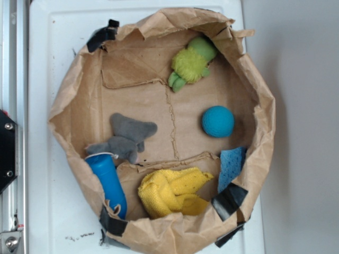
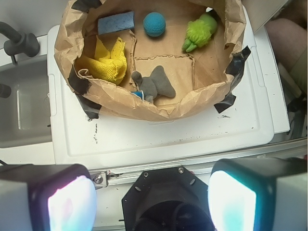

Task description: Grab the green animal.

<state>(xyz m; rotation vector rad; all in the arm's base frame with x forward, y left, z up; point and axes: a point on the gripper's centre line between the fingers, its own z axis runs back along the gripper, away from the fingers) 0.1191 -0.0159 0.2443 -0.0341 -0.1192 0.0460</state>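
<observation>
One fuzzy lime-green plush animal (image 2: 200, 32) lies at the crumpled brown paper basket (image 2: 159, 106)'s far right wall, well ahead and right of the empty, spread-apart end effector (image 2: 151, 202), long axis slanting.

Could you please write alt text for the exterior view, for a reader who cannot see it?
A green animal lies at the top of a brown paper-lined bin, which also holds a teal ball, grey plush, yellow cloth, blue bottle and blue sponge.
</observation>
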